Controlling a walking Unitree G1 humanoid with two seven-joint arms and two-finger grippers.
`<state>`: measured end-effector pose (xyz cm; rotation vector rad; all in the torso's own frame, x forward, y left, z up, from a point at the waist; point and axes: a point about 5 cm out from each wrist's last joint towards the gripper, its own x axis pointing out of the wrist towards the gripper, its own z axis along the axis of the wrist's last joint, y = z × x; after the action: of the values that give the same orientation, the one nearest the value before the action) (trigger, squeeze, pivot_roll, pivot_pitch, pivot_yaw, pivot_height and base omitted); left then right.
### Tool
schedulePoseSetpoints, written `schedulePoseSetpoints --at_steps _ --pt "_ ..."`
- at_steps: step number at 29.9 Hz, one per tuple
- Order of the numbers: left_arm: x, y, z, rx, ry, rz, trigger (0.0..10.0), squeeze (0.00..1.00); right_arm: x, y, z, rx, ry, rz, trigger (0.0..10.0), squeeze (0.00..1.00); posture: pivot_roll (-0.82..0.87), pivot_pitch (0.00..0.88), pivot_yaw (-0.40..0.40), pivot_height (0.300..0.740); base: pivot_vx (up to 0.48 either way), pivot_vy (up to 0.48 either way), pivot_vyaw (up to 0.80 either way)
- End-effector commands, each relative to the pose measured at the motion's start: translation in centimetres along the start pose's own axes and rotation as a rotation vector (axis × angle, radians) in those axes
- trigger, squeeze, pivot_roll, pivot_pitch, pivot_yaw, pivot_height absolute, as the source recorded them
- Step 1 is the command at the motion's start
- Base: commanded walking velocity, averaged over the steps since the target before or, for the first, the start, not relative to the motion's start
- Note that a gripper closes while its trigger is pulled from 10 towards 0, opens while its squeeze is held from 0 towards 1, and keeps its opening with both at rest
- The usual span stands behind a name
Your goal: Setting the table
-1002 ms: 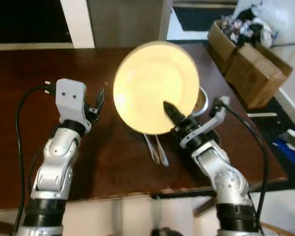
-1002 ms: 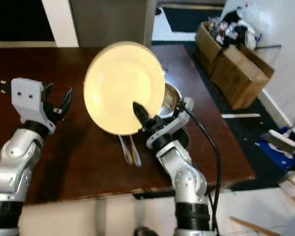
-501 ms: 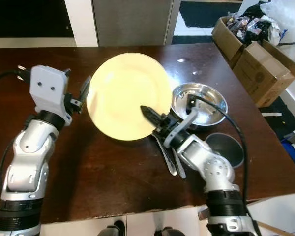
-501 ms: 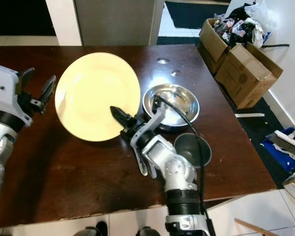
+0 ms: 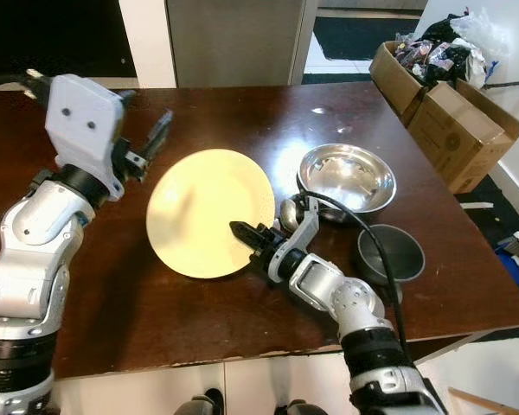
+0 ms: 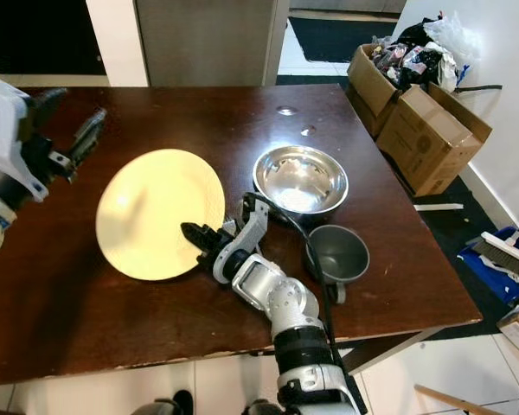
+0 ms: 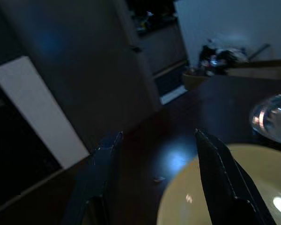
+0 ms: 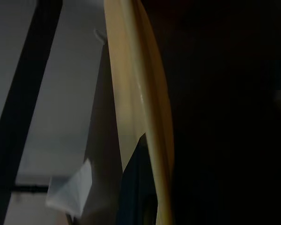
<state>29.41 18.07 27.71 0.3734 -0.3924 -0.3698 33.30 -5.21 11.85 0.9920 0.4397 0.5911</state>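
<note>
From the head views, the right gripper [image 5: 245,234] pinches the plate [image 5: 208,220] by its near rim, low over the table [image 5: 199,303]; the next move is likely setting it flat and letting go. Beyond the jaws, the steel bowl [image 5: 346,177] and grey cup [image 5: 389,253] look empty. In the left wrist view, the left gripper [image 7: 154,154] hovers spread, plate just ahead.

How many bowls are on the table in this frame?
1. A shiny steel bowl sits toward the table's far right side; a smaller dark grey cup sits nearer the robot, right of the right gripper holding the yellow plate. The arm could hide more.
</note>
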Motion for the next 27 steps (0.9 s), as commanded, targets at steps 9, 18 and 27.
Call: schedulePoseSetpoints --at_steps 9,18,27 --pt "-0.3 -1.0 -0.3 -0.011 0.032 -0.044 10.0 0.00 0.4 -0.2 -0.9 0.001 0.018 -0.006 10.0 1.00 -0.02 0.093 0.050 0.740 0.000 0.000 0.00" --pt "-0.2 -1.3 -0.5 -0.021 0.046 -0.052 10.0 0.00 0.4 0.9 -0.4 -0.040 -0.003 0.070 10.0 1.00 -0.03 0.093 0.051 0.740 0.000 0.000 0.00" --pt "-0.2 -1.6 -0.7 -0.039 0.045 -0.050 10.0 0.00 -0.4 2.2 0.3 -0.069 0.020 0.112 10.0 0.92 -0.05 0.095 0.032 0.740 0.000 0.000 0.00"
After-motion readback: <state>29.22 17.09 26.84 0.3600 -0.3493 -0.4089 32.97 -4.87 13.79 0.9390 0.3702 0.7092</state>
